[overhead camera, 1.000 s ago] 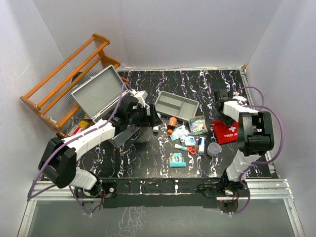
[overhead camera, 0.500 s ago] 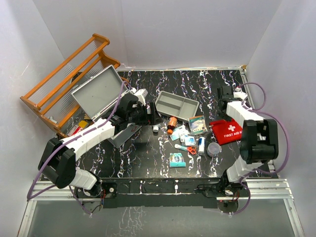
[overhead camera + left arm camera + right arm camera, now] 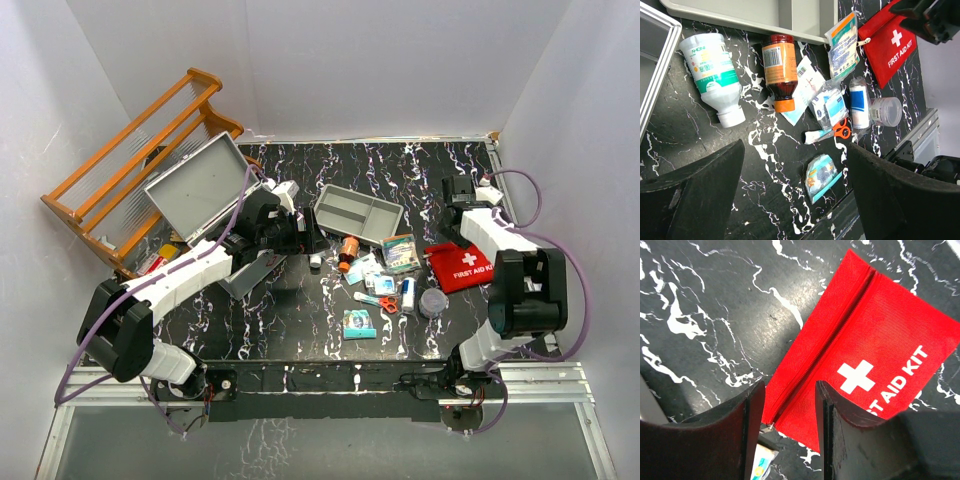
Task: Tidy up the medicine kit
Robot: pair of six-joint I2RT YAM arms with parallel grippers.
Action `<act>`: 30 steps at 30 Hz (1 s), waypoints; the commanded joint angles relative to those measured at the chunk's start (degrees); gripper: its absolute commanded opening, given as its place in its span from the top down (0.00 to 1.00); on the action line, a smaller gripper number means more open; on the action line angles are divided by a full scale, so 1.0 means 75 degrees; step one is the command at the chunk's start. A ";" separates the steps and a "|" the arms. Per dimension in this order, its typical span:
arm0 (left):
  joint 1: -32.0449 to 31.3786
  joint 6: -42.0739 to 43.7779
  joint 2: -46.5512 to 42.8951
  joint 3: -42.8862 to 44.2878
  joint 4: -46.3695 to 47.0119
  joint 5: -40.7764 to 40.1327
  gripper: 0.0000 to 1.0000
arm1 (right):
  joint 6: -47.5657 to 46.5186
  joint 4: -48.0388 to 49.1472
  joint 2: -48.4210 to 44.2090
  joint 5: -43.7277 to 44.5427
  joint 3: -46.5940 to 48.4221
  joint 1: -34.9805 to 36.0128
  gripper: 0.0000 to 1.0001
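**Medicine kit** (image 3: 200,188): grey metal case at the far left of the table. Its lid is raised and tilted back toward the wooden rack (image 3: 130,150), and its base is largely hidden beneath the left arm.

**Left gripper** (image 3: 795,150): the arm reaches from its base diagonally across the case, with the wrist low over the tabletop just right of it. The jaws are spread wide and hold nothing. A white bottle (image 3: 712,75) and an amber bottle (image 3: 780,67) lie on their sides ahead of it, close to the edge of the grey tray (image 3: 765,15).

**Right gripper** (image 3: 789,390): the arm is folded upward with the forearm reaching back and the wrist pointing down over the red pouch (image 3: 880,340). The jaws are parted and straddle the pouch's zipper edge. Whether they touch the fabric is unclear.

**Loose items**: scissors (image 3: 840,131) and small packets are clustered between tray and pouch.
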 commanded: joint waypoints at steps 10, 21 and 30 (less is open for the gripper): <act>0.0019 -0.0094 -0.0126 0.0245 -0.0015 0.0123 0.18 | 0.0479 0.0260 0.1446 -0.0281 -0.0083 -0.0036 0.72; 0.0018 -0.0075 -0.0102 0.0275 -0.0097 0.0047 0.17 | -0.0371 0.0904 0.1457 -0.0708 -0.0225 -0.0039 1.00; 0.0017 -0.0170 -0.0106 0.0395 -0.0178 0.0177 0.17 | -0.0797 0.1276 -0.0568 -0.1766 -0.0279 -0.0027 1.00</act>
